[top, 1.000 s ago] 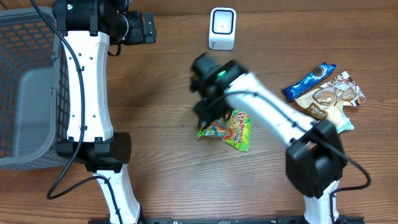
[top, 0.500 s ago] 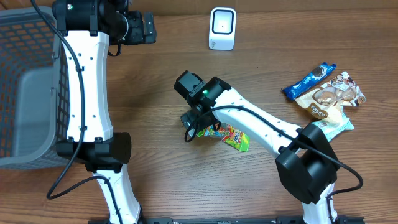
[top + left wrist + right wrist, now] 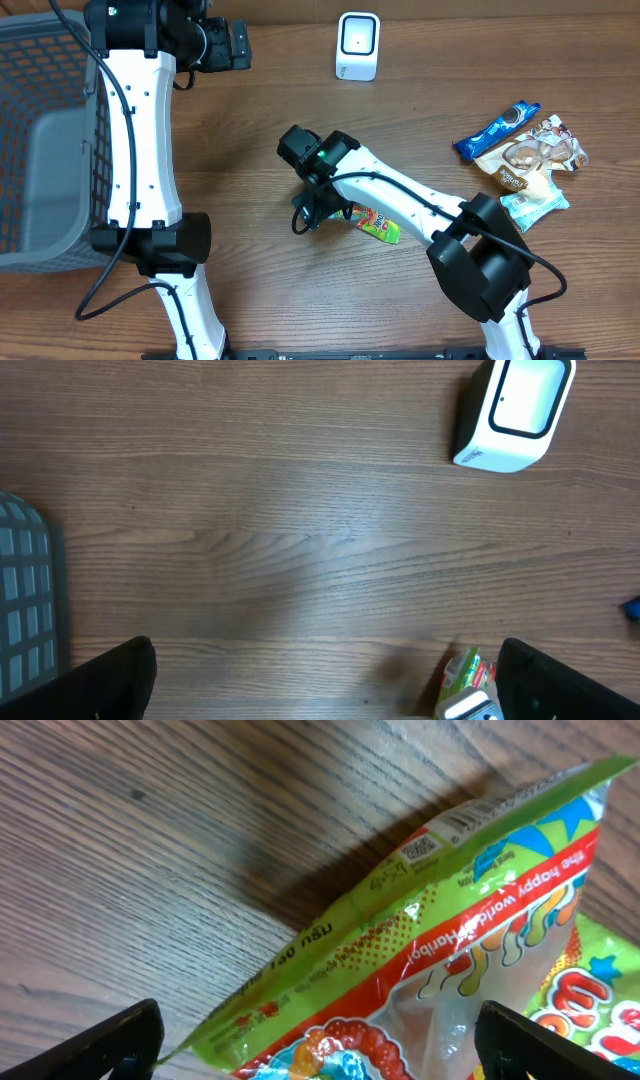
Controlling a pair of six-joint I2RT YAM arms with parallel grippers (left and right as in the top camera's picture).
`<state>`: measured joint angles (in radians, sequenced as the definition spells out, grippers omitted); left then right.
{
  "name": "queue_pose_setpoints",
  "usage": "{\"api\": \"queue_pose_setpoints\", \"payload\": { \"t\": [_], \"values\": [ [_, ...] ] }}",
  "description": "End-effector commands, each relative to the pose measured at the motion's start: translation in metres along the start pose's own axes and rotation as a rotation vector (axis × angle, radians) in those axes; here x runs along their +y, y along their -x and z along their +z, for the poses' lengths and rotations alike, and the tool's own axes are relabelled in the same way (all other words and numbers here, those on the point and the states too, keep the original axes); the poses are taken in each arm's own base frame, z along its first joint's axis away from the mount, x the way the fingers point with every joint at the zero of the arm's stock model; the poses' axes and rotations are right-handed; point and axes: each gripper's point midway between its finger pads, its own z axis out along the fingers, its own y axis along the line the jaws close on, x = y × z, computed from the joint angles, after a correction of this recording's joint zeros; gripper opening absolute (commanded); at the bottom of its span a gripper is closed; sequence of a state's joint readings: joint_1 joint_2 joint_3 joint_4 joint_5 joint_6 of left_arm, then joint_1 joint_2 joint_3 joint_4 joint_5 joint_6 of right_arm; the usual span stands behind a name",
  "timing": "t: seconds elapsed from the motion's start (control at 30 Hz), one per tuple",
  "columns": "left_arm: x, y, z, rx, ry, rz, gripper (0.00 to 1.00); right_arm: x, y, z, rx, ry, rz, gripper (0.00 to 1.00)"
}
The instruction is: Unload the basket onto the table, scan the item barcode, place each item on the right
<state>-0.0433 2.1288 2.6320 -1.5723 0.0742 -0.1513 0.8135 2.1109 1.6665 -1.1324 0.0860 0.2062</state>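
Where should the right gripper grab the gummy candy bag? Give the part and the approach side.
Pinch the green sealed edge of the gummy candy bag, coming from above with the open right gripper. That seam looks thin and flat, sits between the jaws, and leaves the barcode uncovered.

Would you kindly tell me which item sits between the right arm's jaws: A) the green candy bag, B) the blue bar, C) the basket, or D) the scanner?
A: the right wrist view shows the green candy bag on the table between the open jaws.
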Motion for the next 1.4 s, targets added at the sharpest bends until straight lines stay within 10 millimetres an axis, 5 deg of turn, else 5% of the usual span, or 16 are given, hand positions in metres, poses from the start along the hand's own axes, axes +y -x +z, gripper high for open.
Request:
{"api": "queue_pose_setpoints", "payload": {
  "t": [0.0, 0.23, 0.37, 0.47, 0.53, 0.77, 0.93, 1.1, 1.17, 1.37],
  "values": [
    [0.002, 0.001, 0.003, 0.002, 0.006, -0.006, 1.00, -0.001, -0.009, 0.010, 0.027, -0.014, -0.010, 1.00],
    [0.002, 0.001, 0.003, 0.002, 0.005, -0.006, 1.00, -0.004, -0.014, 0.021, 0.063, -0.029, -0.041, 0.97],
    [0.002, 0.001, 0.003, 0.002, 0.006, -0.006, 1.00, -0.015, -0.008, 0.023, 0.036, -0.090, -0.063, 0.62],
    [0.002, 0.001, 0.003, 0.002, 0.005, -0.006, 1.00, -0.027, 0.002, 0.021, -0.006, -0.163, -0.062, 0.23],
    [0.002, 0.001, 0.003, 0.002, 0.006, -0.006, 1.00, -0.030, 0.006, 0.020, -0.024, -0.188, -0.061, 0.06],
    [0.002, 0.001, 0.003, 0.002, 0.005, -0.006, 1.00, -0.036, 0.012, 0.016, -0.044, -0.230, -0.104, 0.04],
    [0.002, 0.001, 0.003, 0.002, 0.005, -0.006, 1.00, -0.001, 0.021, -0.010, -0.066, -0.013, -0.094, 0.04],
    [0.002, 0.001, 0.003, 0.002, 0.006, -0.006, 1.00, 0.042, 0.043, -0.079, -0.160, 0.399, -0.073, 0.04],
    [0.002, 0.001, 0.003, 0.002, 0.006, -0.006, 1.00, 0.055, 0.049, -0.122, -0.211, 0.651, -0.096, 0.04],
    [0.002, 0.001, 0.003, 0.002, 0.005, -0.006, 1.00, 0.032, 0.052, -0.166, -0.246, 1.023, -0.083, 0.04]
  ]
}}
